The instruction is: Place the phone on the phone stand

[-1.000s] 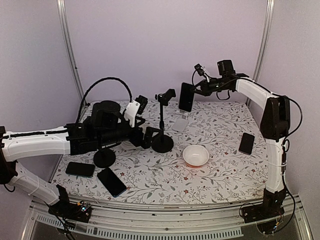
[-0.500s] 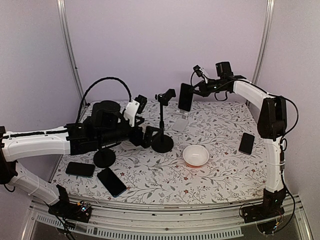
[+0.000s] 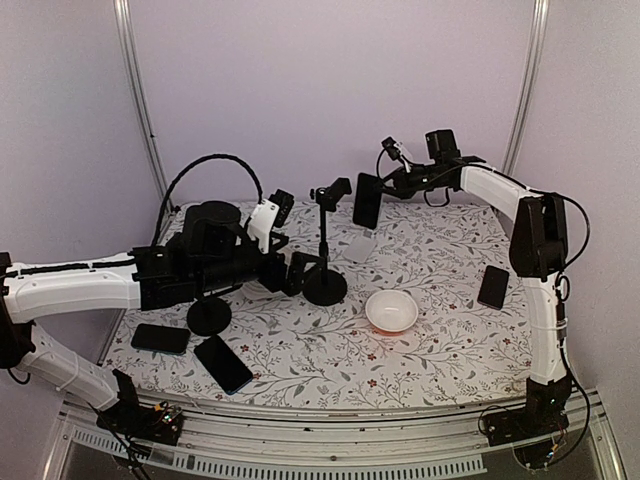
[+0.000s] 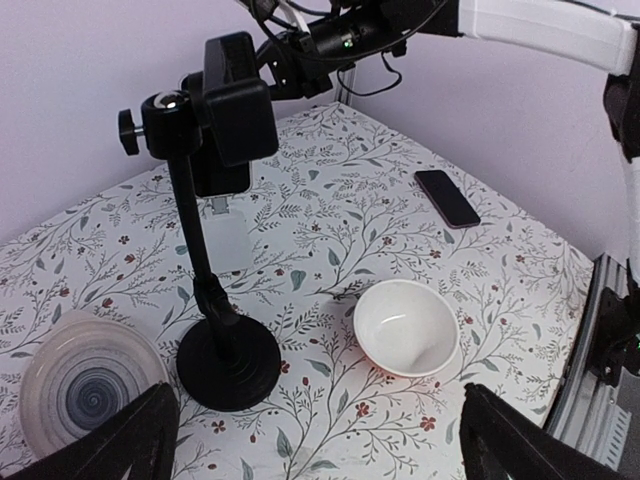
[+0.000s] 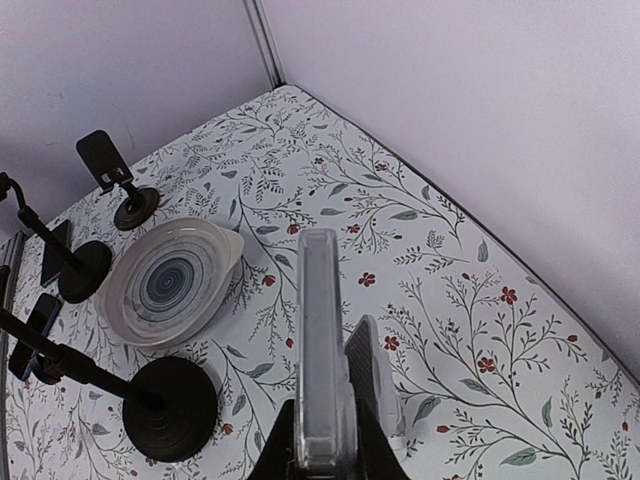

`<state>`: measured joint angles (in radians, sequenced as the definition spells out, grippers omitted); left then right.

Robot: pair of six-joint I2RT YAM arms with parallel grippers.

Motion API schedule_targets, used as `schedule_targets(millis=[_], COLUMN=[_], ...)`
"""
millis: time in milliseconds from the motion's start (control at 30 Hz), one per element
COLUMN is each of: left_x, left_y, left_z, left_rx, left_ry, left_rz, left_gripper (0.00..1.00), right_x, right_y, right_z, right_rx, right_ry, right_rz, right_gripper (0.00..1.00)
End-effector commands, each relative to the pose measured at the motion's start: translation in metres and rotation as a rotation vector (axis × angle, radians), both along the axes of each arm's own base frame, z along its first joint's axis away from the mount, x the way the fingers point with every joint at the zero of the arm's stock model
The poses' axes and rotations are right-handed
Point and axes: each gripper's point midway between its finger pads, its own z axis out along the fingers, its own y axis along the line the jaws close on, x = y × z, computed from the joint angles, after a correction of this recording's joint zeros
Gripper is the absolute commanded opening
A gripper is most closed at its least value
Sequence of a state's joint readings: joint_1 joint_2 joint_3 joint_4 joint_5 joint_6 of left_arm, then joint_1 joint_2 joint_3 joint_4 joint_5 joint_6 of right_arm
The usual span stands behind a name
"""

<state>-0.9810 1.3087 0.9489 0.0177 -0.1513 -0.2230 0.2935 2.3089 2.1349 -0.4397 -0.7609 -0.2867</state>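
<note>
The black phone stand (image 3: 325, 283) stands mid-table, its clamp head (image 3: 335, 190) on a thin pole. My right gripper (image 3: 387, 184) is shut on a dark phone (image 3: 367, 200) in a clear case. It holds the phone upright on a small stand with a pale flat base, just right of the clamp head and apart from it. In the right wrist view the phone (image 5: 322, 350) is edge-on between my fingers, with the stand's base (image 5: 170, 408) below left. My left gripper (image 3: 290, 272) is open and empty beside the stand's base (image 4: 228, 362).
A white bowl (image 3: 391, 311) sits right of the stand. Spare phones lie at the right (image 3: 493, 287) and front left (image 3: 223, 363), (image 3: 160, 338). A second black stand (image 3: 208, 315) and a patterned plate (image 4: 88, 382) are at the left. The small stand's pale flat base (image 3: 360, 246) lies behind the black stand.
My right gripper has carried the phone a little left, closer to the stand's clamp head. The left arm has not moved.
</note>
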Motion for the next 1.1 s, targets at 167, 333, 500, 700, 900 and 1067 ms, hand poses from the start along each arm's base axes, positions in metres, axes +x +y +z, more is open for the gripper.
schedule_targets(millis=[167,333,500,700,900,1067], left_x=[-0.0011,-0.0017,-0.0023,-0.0032,-0.0035,-0.0034], left_y=[0.0032,0.0027,0.0025,0.0017,0.0011,0.0011], left_z=[-0.004,-0.0048,-0.0049,-0.0053,-0.0057,-0.0058], left_rx=[-0.014,-0.014,-0.018,-0.022,-0.025,-0.028], left_ry=[0.006,0.008,0.011,0.015,0.019,0.02], left_rz=[0.011,0.008,0.006,0.002,0.0,0.001], left_gripper=[0.99,0.99,0.99,0.99,0.99,0.99], right_x=[0.0081,0.011,0.0127,0.0154,0.0161,0.0164], right_y=[0.0097,0.0087,0.0075,0.0053,0.0038,0.0018], right_z=[0.0168,0.0143,0.0134,0.0143,0.0164,0.0209], right_rx=[0.017,0.008,0.002,-0.012,-0.014,-0.023], right_ry=[-0.076,-0.079,-0.079,-0.088,-0.091,-0.101], right_rz=[0.0,-0.014,-0.025,-0.047,-0.054,-0.07], right_gripper=[0.09,0.14,0.38,0.55,0.72,0.87])
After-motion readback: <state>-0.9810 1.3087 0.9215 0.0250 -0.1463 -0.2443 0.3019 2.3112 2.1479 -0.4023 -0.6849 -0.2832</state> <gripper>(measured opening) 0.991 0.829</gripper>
